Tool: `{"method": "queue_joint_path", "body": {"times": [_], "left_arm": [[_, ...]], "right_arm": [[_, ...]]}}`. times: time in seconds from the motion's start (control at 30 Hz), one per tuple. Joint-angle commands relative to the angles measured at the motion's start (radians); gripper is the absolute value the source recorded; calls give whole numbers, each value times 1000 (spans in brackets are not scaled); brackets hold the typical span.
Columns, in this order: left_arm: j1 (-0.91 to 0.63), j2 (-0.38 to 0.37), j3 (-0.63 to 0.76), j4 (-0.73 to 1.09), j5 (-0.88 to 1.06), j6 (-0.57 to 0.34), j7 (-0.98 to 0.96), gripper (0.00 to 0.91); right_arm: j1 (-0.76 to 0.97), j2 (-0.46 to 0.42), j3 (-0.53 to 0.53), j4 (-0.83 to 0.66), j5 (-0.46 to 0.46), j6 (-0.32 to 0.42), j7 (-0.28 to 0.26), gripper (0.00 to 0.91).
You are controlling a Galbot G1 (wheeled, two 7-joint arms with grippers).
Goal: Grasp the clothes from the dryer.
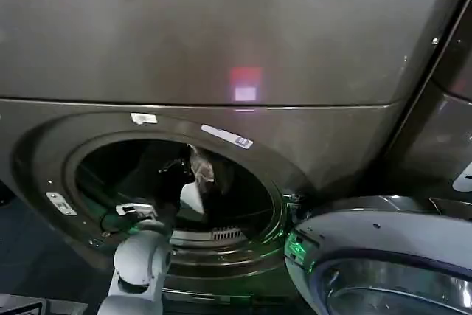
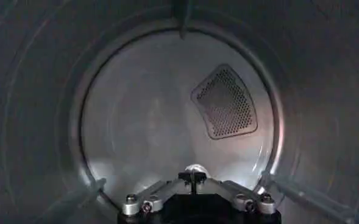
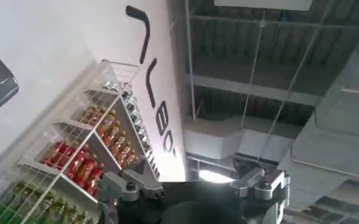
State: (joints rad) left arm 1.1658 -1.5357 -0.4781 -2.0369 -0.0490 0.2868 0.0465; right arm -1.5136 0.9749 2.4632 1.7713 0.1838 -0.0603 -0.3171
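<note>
My left gripper inside dryer drum, jaws shut | right gripper jaws open, facing ceiling, shelf rack | clothes at porthole.

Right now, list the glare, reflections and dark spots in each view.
Head view: a red and white reflection glows on the dryer front panel, green light tints the porthole rim, and the drum interior is dark around the left gripper.
Left wrist view: the drum's back wall is softly lit and the side walls fall into shadow.
Right wrist view: a bright ceiling light glares.
</note>
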Motion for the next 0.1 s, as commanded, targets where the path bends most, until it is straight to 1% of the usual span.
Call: {"method": "queue_joint_path", "body": {"times": [0.03, 0.1], "left_arm": [[-2, 0, 0, -6, 7, 7, 1, 0], [-2, 0, 1, -5, 9, 6, 1, 0]], "right_arm": [[-1, -5, 6, -10, -9, 4, 6, 907], [-2, -3, 6, -9, -10, 5, 6, 907]]}}
